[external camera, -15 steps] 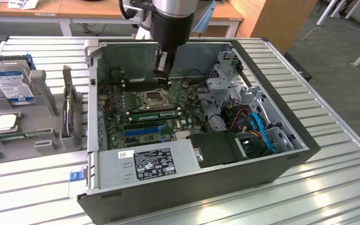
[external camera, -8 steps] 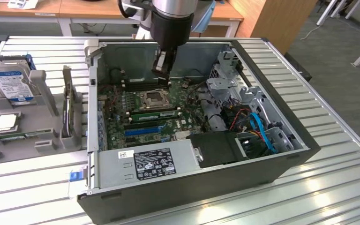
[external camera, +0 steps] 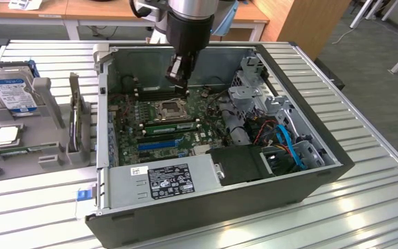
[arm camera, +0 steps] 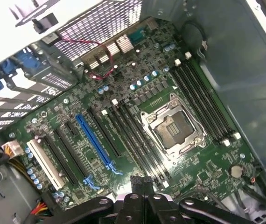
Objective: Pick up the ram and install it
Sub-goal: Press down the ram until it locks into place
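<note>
Item: ram (external camera: 170,126), green stick. Appears seated in a memory slot just beside the processor socket (external camera: 171,109), on the side toward the power supply (external camera: 168,181). Its long axis runs along the slots.
Gripper (external camera: 178,83): jaws closed, apparently empty, hanging above the socket's opposite side, apart from the stick.

The PC case (external camera: 310,179) looks like matt dark grey painted metal, sitting on a ribbed table (external camera: 365,207) of shiny bare metal. The motherboard (arm camera: 123,126) is glossy green board, with a long blue plastic slot (arm camera: 95,142) and a bright metal CPU socket frame (arm camera: 172,126). The power supply (external camera: 164,181) is dull grey sheet metal with a paper-looking label.
</note>
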`<action>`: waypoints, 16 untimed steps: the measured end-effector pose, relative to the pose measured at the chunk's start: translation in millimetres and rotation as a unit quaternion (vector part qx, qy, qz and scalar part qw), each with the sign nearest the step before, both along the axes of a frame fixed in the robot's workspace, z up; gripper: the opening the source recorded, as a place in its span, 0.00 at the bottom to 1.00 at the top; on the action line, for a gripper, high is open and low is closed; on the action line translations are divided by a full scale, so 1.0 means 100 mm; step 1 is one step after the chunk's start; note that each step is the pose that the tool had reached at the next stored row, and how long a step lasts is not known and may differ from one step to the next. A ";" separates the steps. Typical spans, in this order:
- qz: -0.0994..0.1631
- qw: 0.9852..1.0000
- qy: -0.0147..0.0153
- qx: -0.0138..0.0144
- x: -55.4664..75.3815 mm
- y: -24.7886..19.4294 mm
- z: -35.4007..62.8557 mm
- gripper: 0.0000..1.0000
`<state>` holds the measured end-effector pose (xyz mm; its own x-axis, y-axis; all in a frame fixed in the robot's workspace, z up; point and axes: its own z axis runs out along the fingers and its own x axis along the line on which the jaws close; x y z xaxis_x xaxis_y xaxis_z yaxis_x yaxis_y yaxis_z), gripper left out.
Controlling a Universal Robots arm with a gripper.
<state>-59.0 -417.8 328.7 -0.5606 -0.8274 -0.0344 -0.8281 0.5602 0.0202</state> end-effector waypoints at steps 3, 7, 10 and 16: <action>-0.016 1.000 0.000 0.000 0.00 0.000 -0.001 0.10; -0.039 0.999 0.000 0.000 0.00 0.000 -0.002 0.10; -0.057 0.998 0.000 0.000 0.00 0.000 -0.003 0.10; -0.092 0.996 0.000 0.000 0.00 0.000 -0.005 0.10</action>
